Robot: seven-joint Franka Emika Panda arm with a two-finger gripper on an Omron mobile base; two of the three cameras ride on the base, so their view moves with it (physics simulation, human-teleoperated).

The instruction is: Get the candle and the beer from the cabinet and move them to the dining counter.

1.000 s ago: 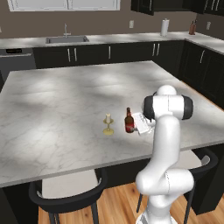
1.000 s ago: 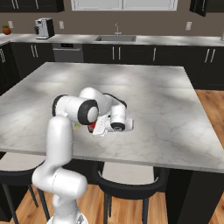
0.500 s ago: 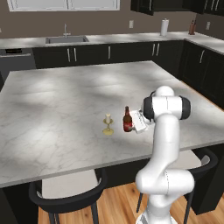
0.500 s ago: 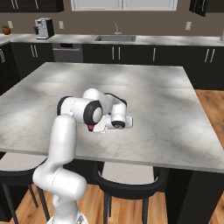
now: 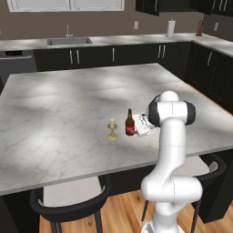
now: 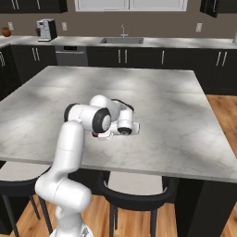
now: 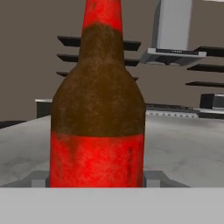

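The beer (image 5: 130, 124), a dark brown bottle with a red label and red top, stands upright near the front right of the marble dining counter (image 5: 68, 100). My gripper (image 5: 134, 128) reaches in from the bottle's right, level with the label, and is shut on the beer. In the hand view the beer (image 7: 98, 109) is very close, with a grey fingertip pressed against each side of the label. The candle (image 5: 112, 129), a cream stub on a brass holder, stands a little to the beer's left, apart from it. In the right base view my arm hides most of the bottle.
Dark stools (image 5: 68, 200) (image 5: 207, 166) sit under the counter's near edge. Along the far wall runs a worktop with a sink (image 5: 68, 41), a paper towel roll (image 5: 170, 27) and a coffee machine (image 6: 46, 28). Black upper cabinets (image 5: 152, 5) hang above it.
The beer and my gripper have shifted slightly left, toward the candle. The candle has stayed where it was.
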